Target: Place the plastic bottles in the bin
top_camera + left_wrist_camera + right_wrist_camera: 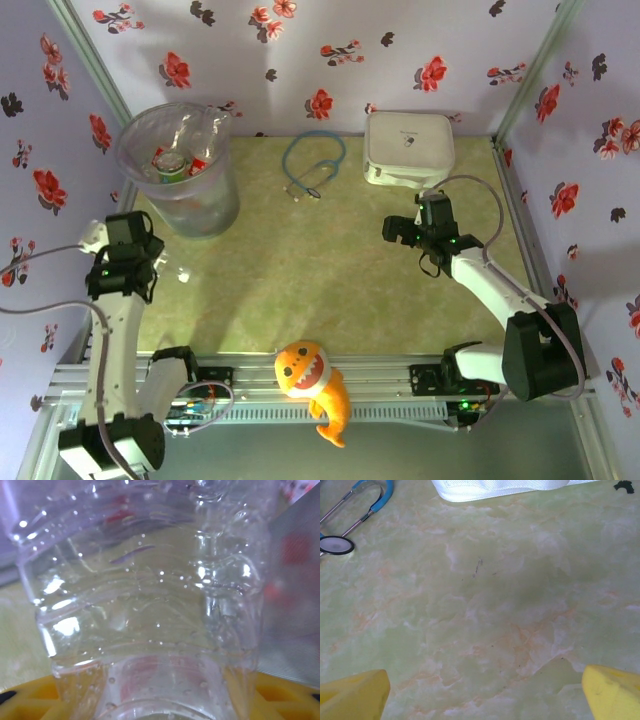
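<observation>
stethoscope (336, 545): far centre | white case (408, 147): far right | orange plush shark (312, 385): near rail

Lilac walls (400, 40) with red flower print; green marbled tabletop (330, 280); even light.

this looks like a robot lab cell, not a home. flower-print cloth walls (400, 50) box in a green marbled table (330, 280), and an aluminium rail (250, 375) carries two robot arms (490, 285).
</observation>
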You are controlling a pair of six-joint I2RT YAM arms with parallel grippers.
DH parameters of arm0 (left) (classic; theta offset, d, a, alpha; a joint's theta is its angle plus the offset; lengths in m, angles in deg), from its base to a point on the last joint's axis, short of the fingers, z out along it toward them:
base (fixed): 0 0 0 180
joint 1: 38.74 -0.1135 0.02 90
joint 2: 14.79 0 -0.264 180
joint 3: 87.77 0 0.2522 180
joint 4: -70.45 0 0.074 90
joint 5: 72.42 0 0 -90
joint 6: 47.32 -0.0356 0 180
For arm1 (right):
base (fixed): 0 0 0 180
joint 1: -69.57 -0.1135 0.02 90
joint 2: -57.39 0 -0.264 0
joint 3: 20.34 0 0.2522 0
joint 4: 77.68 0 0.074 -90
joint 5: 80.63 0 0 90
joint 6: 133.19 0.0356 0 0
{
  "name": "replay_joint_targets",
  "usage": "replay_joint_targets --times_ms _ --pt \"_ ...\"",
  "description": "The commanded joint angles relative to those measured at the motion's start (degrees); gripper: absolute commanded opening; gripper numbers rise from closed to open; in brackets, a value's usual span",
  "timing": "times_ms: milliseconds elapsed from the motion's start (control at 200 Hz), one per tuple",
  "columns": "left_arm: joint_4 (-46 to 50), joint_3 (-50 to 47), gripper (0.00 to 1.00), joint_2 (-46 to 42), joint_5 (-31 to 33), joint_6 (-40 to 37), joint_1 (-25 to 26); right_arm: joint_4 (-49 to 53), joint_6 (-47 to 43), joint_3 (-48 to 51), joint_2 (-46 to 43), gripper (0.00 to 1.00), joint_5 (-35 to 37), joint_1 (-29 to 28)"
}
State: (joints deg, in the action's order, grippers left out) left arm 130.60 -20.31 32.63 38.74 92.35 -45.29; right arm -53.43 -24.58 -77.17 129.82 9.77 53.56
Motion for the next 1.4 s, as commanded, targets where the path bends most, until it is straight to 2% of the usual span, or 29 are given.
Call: replay_joint_targets --times_ms 0,150,290,435,565,695,790,915,1180,1395 --pt "4.7 7.3 0.57 -1.4 5.2 -6.0 -0.4 0.7 0.4 -0.3 -0.2 0.99 0.6 0.2" --pt "5.3 22.0 0.48 4.6 4.7 -12.9 -0.4 0.6 0.5 -0.7 0.1 1.00 0.3 0.2" --pt "1.2 31.8 0.39 10.8 2.6 -18.4 -0.4 0.6 0.9 -1.1 0.4 0.99 0.0 0.2" --pt "-2.5 41.3 0.39 19.8 -1.1 -24.9 -0.5 1.4 0.4 -1.3 -0.3 0.99 0.5 0.2" --pt "-8.6 48.1 0.39 27.7 -7.4 -34.0 -0.4 2.6 -0.2 -1.4 -1.2 0.99 1.2 0.2" --pt "-14.8 53.8 0.33 34.4 -12.7 -44.7 -0.4 3.5 -0.6 -1.2 -2.0 0.99 1.9 0.2" --pt "-15.9 58.6 0.33 39.1 -15.5 -53.2 -0.4 4.0 -0.6 -1.2 -2.2 0.99 2.1 0.3" --pt "-15.8 63.4 0.33 43.8 -16.8 -60.2 -0.4 4.4 -0.4 -1.2 -2.5 0.99 2.4 0.2" --pt "-14.2 63.8 0.34 49.3 -21.8 -67.5 -0.4 4.1 0.3 -1.0 -2.2 0.99 2.3 0.2" --pt "-10.4 65.7 0.35 52.3 -24.2 -65.8 -0.7 4.3 -0.3 -0.4 -2.8 0.99 2.8 0.2"
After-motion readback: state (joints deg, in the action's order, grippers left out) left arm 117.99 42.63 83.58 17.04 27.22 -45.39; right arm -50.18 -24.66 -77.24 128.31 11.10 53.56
